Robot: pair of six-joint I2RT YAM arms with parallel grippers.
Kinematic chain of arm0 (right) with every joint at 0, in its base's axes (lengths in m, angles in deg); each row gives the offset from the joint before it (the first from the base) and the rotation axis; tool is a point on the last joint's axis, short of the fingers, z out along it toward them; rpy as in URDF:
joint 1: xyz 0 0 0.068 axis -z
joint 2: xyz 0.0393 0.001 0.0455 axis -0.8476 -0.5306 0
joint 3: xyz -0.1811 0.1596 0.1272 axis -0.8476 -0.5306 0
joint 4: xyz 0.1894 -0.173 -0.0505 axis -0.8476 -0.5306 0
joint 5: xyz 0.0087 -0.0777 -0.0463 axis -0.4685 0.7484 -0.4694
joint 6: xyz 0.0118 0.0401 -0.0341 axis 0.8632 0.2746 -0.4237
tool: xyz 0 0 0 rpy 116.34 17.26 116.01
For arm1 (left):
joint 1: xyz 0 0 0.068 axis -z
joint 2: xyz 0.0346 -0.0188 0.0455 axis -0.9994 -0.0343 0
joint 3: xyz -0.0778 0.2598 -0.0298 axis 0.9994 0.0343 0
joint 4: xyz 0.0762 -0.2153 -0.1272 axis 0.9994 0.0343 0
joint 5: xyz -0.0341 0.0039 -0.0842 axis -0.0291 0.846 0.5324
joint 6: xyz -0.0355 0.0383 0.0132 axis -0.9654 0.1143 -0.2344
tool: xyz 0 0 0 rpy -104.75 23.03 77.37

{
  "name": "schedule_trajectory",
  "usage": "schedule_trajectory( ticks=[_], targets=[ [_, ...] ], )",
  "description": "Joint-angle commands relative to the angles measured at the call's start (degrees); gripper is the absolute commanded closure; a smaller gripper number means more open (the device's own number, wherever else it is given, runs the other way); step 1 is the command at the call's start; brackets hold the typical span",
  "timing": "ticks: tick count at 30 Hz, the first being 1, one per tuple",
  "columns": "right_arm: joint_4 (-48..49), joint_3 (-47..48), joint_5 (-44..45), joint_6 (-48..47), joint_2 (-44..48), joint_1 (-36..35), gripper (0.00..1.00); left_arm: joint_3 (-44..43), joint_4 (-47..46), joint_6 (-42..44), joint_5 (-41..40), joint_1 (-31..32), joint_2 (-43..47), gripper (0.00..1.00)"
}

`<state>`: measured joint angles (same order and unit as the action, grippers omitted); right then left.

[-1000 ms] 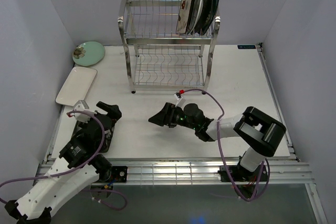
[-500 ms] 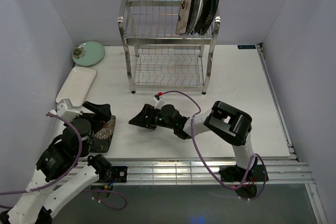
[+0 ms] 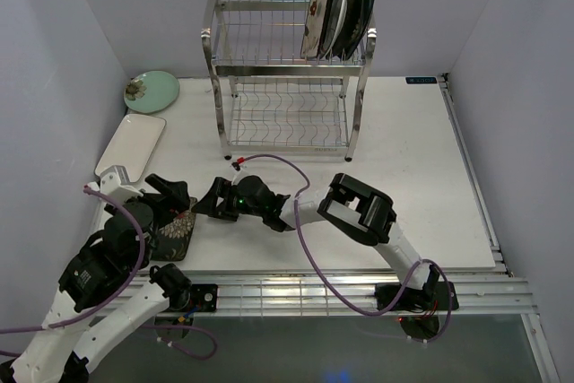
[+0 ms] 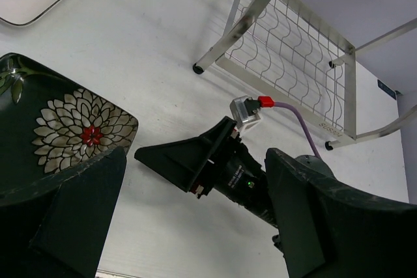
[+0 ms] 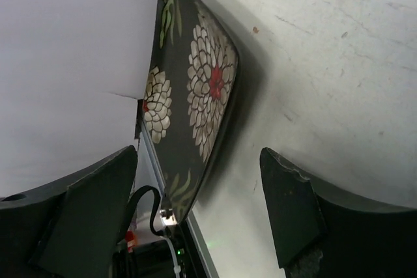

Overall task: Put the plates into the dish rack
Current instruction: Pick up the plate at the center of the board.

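A dark floral square plate (image 3: 177,230) lies flat near the table's front left edge, partly under my left arm. My left gripper (image 3: 169,196) hangs well above its far side, open and empty; its wrist view has the plate (image 4: 62,131) at the left. My right gripper (image 3: 204,205) reaches in low from the right, open, its tips just short of the plate's right rim (image 5: 203,96). Several plates (image 3: 339,8) stand in the dish rack's (image 3: 287,78) upper tier, at its right end. A pale green round plate (image 3: 151,91) and a white rectangular plate (image 3: 131,146) lie at the far left.
The rack's lower tier (image 4: 293,56) has no plates in it. The side wall runs close along the left plates. My right arm stretches across the front of the table, its purple cable (image 3: 300,177) looping above it. The metal rail (image 3: 296,291) borders the near edge.
My right gripper has swept left across the table to the dark plate's rim. My left arm has risen a little.
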<state>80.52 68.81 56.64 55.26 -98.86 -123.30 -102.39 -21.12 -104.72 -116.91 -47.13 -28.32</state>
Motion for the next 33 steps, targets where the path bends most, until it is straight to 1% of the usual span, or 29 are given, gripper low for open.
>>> schedule_trajectory(
  ticks=[1, 8, 16, 17, 18, 20, 21, 25, 26, 30, 31, 32, 33],
  targets=[
    [-3.84, 4.87, 0.38, 0.94, -3.38, -0.40, 0.19, -0.77, 0.03, 2.09, 0.53, 0.23, 1.54, 0.02],
    [-7.62, 11.81, 0.38, 1.29, -8.13, -1.37, 0.22, 0.72, -1.38, 2.53, 1.58, 0.23, 3.13, 0.02],
    [-10.78, 15.42, -1.02, 0.06, -9.80, -1.37, 0.23, 1.43, -1.91, 2.44, 1.59, 0.14, 2.51, 0.02],
    [-11.31, 16.21, -1.55, 0.15, -10.24, -1.28, 0.25, 1.52, -1.91, 2.35, 1.59, 0.14, 2.60, 0.02],
    [-11.75, 17.61, -2.16, 0.06, -10.68, -1.28, 0.30, 1.52, -1.91, 2.35, 1.50, 0.14, 2.95, 0.02],
    [-12.19, 18.50, -3.04, 0.15, -11.74, -1.19, 0.34, 1.69, -1.91, 2.26, 1.41, 0.14, 3.30, 0.02],
    [-12.19, 18.85, -3.31, 0.15, -12.09, -1.19, 0.38, 1.69, -1.82, 2.26, 1.32, 0.14, 3.56, 0.02],
    [-12.55, 19.55, -4.01, 0.59, -12.62, -1.19, 0.41, 1.69, -1.82, 2.26, 0.88, 0.14, 3.92, 0.02],
    [-12.46, 19.64, -4.36, 1.11, -12.88, -1.10, 0.46, 1.78, -1.82, 2.35, 0.88, 0.14, 3.92, 0.02],
    [-11.32, 19.73, -5.33, 1.82, -13.67, -0.93, 0.53, 1.69, -1.82, 2.26, 0.88, 0.05, 3.83, 0.02],
    [-11.23, 19.90, -5.51, 1.82, -13.76, -0.93, 0.57, 1.78, -1.82, 2.18, 0.88, 0.05, 3.83, 0.02],
    [-11.23, 20.08, -5.59, 1.90, -13.93, -0.84, 0.63, 1.78, -1.82, 2.26, 0.88, 0.05, 3.92, 0.02],
    [-11.23, 20.17, -5.86, 2.08, -14.11, -0.84, 0.67, 1.69, -1.82, 2.18, 0.88, 0.05, 3.92, 0.02]
  ],
)
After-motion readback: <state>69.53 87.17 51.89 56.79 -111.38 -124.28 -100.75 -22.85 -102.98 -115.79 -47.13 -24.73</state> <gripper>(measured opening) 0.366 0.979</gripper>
